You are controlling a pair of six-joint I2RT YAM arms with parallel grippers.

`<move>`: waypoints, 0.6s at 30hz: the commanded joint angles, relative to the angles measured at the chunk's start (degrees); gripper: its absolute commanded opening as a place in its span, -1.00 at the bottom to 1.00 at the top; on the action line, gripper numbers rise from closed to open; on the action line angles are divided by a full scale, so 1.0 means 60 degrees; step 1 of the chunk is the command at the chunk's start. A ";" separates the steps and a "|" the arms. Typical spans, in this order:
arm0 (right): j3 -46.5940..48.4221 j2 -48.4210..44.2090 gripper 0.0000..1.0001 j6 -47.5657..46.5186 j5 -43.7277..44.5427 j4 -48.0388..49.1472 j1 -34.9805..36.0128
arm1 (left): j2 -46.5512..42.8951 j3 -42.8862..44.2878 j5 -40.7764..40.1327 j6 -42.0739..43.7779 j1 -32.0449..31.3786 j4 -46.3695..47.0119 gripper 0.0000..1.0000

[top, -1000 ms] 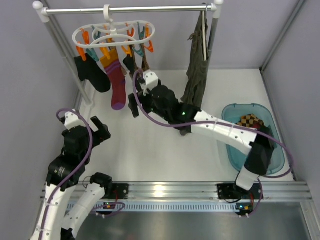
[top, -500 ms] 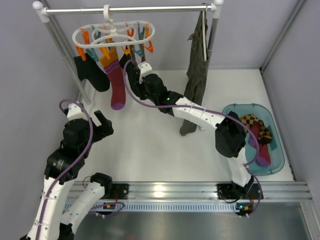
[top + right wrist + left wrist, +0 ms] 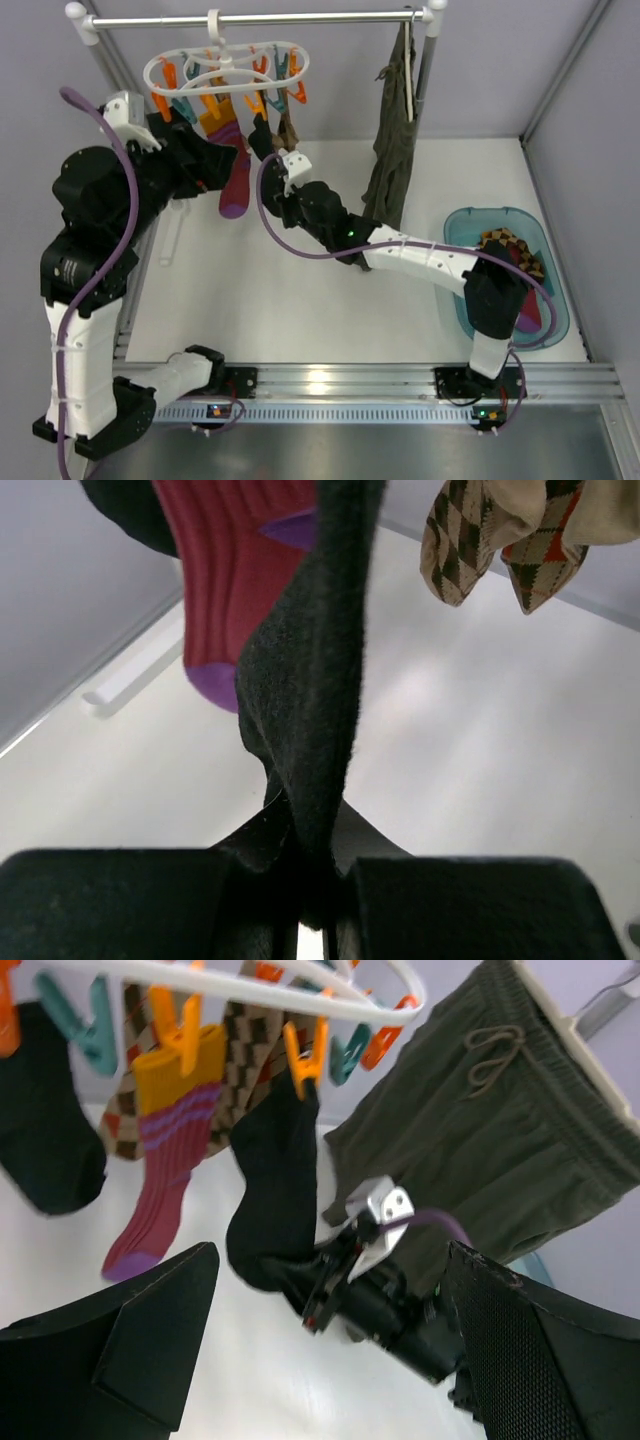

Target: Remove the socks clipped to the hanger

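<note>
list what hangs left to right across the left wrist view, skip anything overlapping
far-left black sock → striped sock → middle black sock → olive garment

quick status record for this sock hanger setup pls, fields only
right end effector: shut on black sock, near its toe
left end effector: open, empty, close to the hanger
black sock top: held by orange clip
also hanging: striped sock, argyle socks
teal bin: holds loose socks
</note>
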 commanded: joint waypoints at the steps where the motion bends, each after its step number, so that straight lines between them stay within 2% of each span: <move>1: -0.0474 -0.0955 -0.92 0.0064 0.0427 0.1078 0.0239 | 0.1205 0.1080 0.0986 0.0306 -0.0036 0.0180 0.97; 6: -0.0783 -0.1205 -0.99 -0.0111 0.0514 0.0976 0.0678 | 0.2436 0.2412 0.0899 0.0933 -0.0370 0.0165 0.97; 12: -0.1397 -0.1498 -1.00 0.0035 0.0471 0.1093 0.0854 | 0.3433 0.2943 -0.1706 0.1491 -0.1659 0.0180 0.97; 15: -0.1574 -0.1718 -1.00 0.0240 0.0310 0.1224 0.0884 | 0.3858 0.2899 -0.3098 0.1536 -0.1881 0.0195 0.94; 18: -0.1619 -0.1835 -1.00 0.0270 0.0237 0.1196 0.0928 | 0.4049 0.2855 -0.3802 0.1390 -0.1882 0.0253 0.85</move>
